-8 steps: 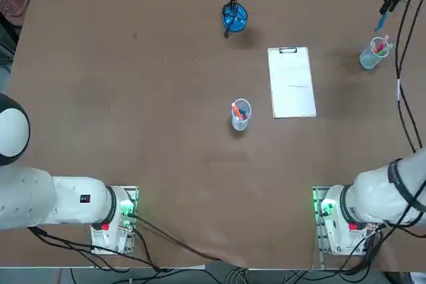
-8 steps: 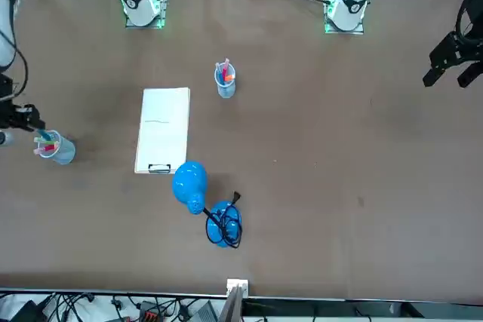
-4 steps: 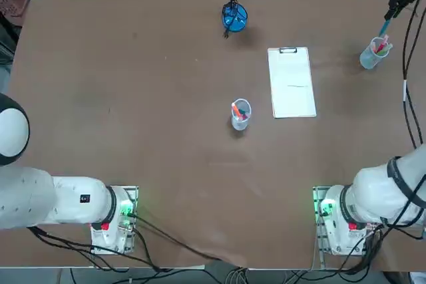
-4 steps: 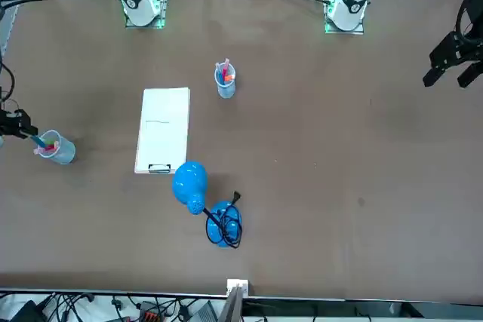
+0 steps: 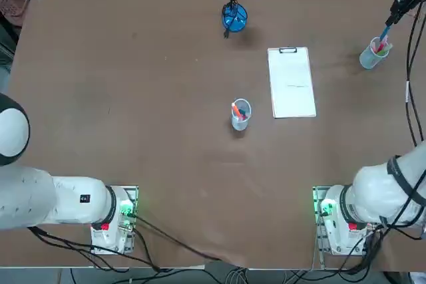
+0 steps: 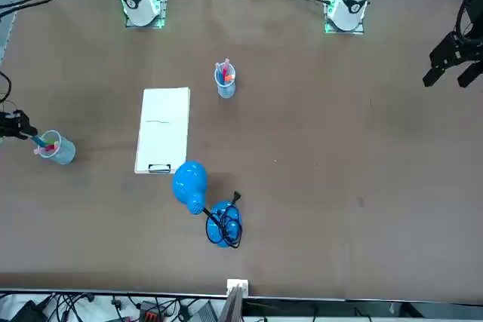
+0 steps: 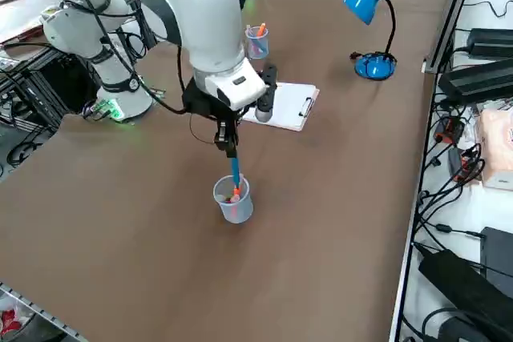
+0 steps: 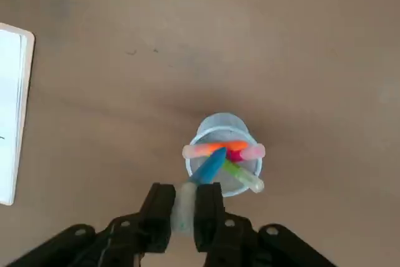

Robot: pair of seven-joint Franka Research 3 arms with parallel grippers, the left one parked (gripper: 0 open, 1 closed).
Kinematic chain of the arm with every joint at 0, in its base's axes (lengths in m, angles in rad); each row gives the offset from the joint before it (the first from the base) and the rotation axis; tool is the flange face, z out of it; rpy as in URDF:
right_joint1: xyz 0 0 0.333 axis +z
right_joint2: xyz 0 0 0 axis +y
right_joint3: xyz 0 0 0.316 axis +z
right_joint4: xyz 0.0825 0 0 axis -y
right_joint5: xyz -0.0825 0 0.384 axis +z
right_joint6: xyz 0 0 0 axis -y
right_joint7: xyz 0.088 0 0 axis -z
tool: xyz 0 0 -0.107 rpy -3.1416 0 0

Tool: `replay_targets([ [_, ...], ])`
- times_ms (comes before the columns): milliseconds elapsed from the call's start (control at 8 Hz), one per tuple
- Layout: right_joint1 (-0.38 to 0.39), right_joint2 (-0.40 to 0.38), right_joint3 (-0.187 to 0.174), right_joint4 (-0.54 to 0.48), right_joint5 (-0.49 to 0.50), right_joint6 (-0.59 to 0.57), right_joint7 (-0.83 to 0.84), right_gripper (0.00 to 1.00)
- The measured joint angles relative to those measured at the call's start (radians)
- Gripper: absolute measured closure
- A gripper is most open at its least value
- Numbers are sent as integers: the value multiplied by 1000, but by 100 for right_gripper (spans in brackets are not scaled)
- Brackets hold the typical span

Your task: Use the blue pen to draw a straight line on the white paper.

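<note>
A: Where is the right pincer (image 7: 232,152) seen?

B: Directly above the clear cup (image 7: 233,199), the one set well off to the robot's right of the white paper (image 5: 291,83). The pincer is pointed down at that cup, near the bench (image 5: 133,98) edge.

A: Pincer state?

B: Clamped on the blue pen (image 7: 236,175). In the wrist view the pen's upper end is seen pinched between the two fingers (image 8: 159,214), and its tip (image 8: 212,162) is inside the cup's mouth (image 8: 223,153).

A: So the blue pen is located where?

B: Held in the pincer, nearly upright, lower end dipped in the cup. Orange, red and green pens (image 8: 228,149) are lying across the cup's rim beside it. Whether the blue tip touches the cup's bottom cannot be told.

A: And the paper?

B: Flat on the bench on its clipboard, dark clip (image 5: 288,50) at the far short end. A faint short mark (image 5: 291,86) is seen near the middle of the sheet. The paper is well apart from the pincer's cup.

A: Anything else near the paper?

B: A second cup with pens (image 5: 240,114) is set just beside the paper's near corner, on the side away from the pincer. A blue desk lamp (image 5: 236,4) is placed beyond the paper's clip end, on that same side.
</note>
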Motion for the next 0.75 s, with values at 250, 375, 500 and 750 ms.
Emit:
replay_targets([
  [250, -9, 29, 1, 0, 13, 13, -11, 84],
  [375, -10, 36, 1, 0, 13, 22, -12, 84],
  [500, -10, 41, 1, 0, 14, 27, -13, 84],
  [750, -13, 52, 2, 1, 14, 40, -15, 84],
])
